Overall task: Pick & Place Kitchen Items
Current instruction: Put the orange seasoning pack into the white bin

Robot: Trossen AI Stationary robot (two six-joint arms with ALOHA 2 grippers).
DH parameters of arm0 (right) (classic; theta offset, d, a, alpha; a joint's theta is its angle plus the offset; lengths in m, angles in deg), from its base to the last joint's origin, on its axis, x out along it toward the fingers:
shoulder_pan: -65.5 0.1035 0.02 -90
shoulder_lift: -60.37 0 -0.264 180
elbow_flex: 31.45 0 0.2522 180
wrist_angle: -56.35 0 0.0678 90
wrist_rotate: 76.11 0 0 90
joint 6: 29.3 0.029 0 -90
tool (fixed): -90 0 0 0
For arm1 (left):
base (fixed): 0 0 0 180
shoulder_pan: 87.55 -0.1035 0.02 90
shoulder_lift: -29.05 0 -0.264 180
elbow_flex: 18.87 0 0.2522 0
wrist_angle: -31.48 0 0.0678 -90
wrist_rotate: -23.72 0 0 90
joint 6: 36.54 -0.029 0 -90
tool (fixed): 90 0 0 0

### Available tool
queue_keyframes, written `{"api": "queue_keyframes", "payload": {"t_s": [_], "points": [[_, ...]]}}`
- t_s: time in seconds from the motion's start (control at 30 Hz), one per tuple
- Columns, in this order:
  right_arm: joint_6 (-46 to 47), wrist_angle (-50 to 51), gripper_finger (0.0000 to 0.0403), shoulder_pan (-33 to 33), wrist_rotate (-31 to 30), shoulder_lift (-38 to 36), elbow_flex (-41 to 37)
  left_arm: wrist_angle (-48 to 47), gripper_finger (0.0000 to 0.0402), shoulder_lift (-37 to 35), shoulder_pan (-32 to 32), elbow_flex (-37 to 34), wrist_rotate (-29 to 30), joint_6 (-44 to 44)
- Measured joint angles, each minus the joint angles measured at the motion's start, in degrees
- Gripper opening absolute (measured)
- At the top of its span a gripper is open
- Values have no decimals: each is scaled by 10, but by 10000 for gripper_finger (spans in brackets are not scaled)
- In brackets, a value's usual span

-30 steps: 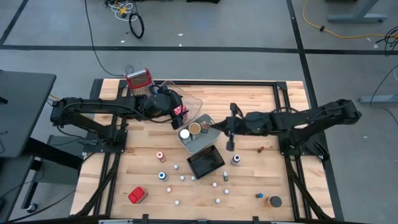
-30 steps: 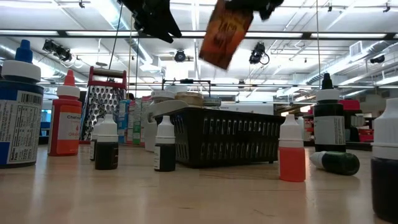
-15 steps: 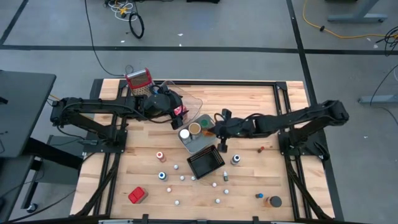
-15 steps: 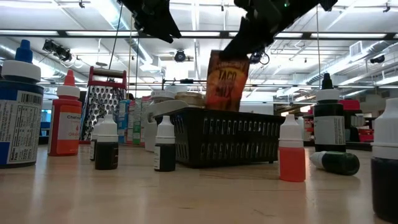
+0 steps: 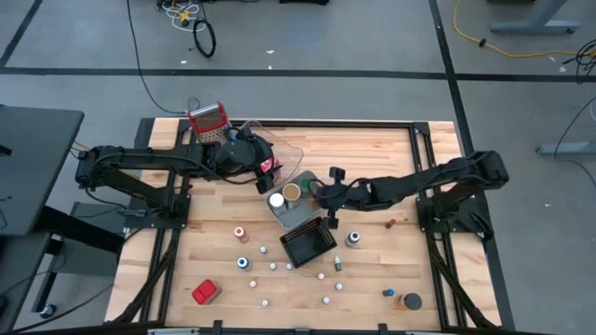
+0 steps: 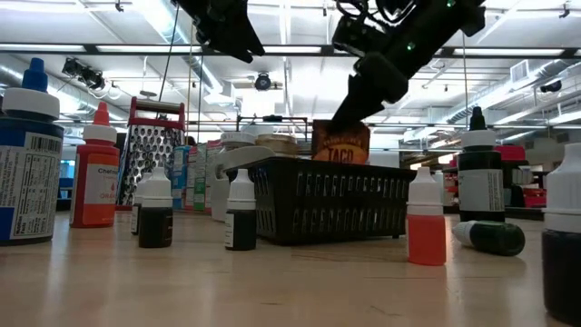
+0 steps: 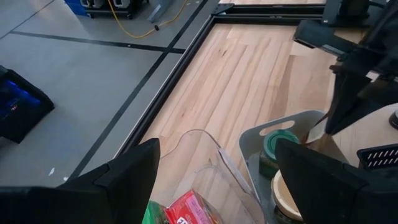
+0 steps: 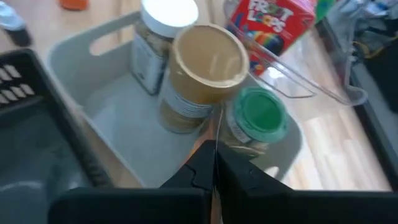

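Note:
An orange-brown taco mix packet (image 6: 340, 145) hangs from my shut right gripper (image 6: 363, 95) over the grey tray (image 8: 106, 106). It sits beside a tan-lid jar (image 8: 208, 59), a white-lid jar (image 8: 168, 12) and a green-lid jar (image 8: 261, 115), all standing in that tray. The black basket (image 6: 331, 200) hides the packet's lower part in the low view. My left gripper (image 7: 217, 186) waits open above the clear tray (image 7: 199, 162), which holds a red carton (image 7: 189, 208). My right gripper pinches the packet's top edge (image 6: 349, 125) between its two fingers. The fingers slant down from the table's right side. The packet hangs upright below them and shows edge-on (image 8: 214, 127) in the right wrist view. Whether its bottom rests on the tray, I cannot tell.
Small dropper bottles and caps stand scattered on the table's near half, around the black basket (image 5: 309, 244). A red carton (image 5: 206, 291) lies near the front left and a dark round jar (image 5: 412, 301) at the front right. A metal grater (image 5: 207, 119) stands at the far left.
My right gripper has come down and toward the table's left, tipping further downward, still shut on the packet. The packet, earlier tilted high above the basket, now hangs upright and low behind it, beside the jars in the grey tray.

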Motion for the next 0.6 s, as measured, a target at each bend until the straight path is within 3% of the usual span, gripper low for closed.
{"api": "queue_keyframes", "payload": {"t_s": [0.43, 0.6], "points": [[-28, -22, 20, -5, 21, 11, 0, 0, 327, 0, 0, 0, 0, 0], [-30, -21, 39, -5, 22, 11, 0, 0, 327, 0, 0, 0, 0, 0]]}}
